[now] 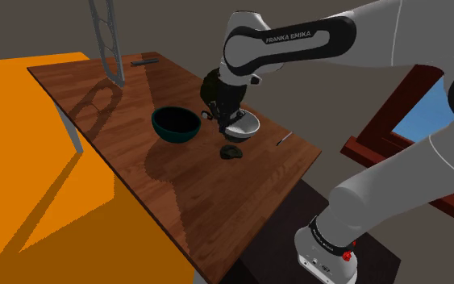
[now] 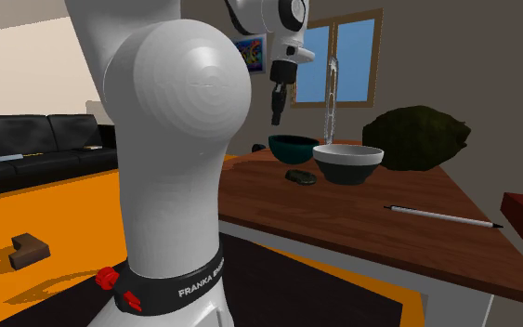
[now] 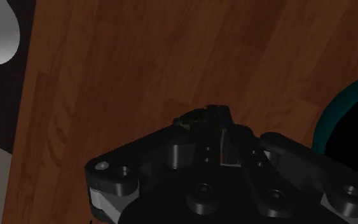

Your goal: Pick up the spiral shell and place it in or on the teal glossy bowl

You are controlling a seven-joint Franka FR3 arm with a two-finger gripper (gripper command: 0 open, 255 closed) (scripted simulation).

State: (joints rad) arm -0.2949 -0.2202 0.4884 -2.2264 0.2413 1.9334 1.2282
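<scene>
The spiral shell (image 1: 231,152) lies on the bare wood of the desk (image 1: 177,198), just right of centre in the shoulder view. It is a small dark lump directly below a pale bowl (image 1: 249,127) and to the lower right of the teal bowl (image 1: 175,125). In the second exterior view it sits at mid-frame, just left of the pale bowl, with the teal bowl behind it. The tool (image 2: 276,110) hangs well above the desk in the upper middle of that frame. Its fingers look closed against each other with nothing between them — in the wrist view they meet at the centre, and the teal rim curves in at the right edge. The shell is not yet taken. I judge it light, rigid and hard, with a rounded surface that could skid out from smooth pads and an outer lip that might chip under a hard squeeze. The safest hold is likely across its widest part, low near the desk, with a finger on either side of the body rather than on the tapered end — so the tool must open first, then descend clear of the pale bowl beside it.
</scene>
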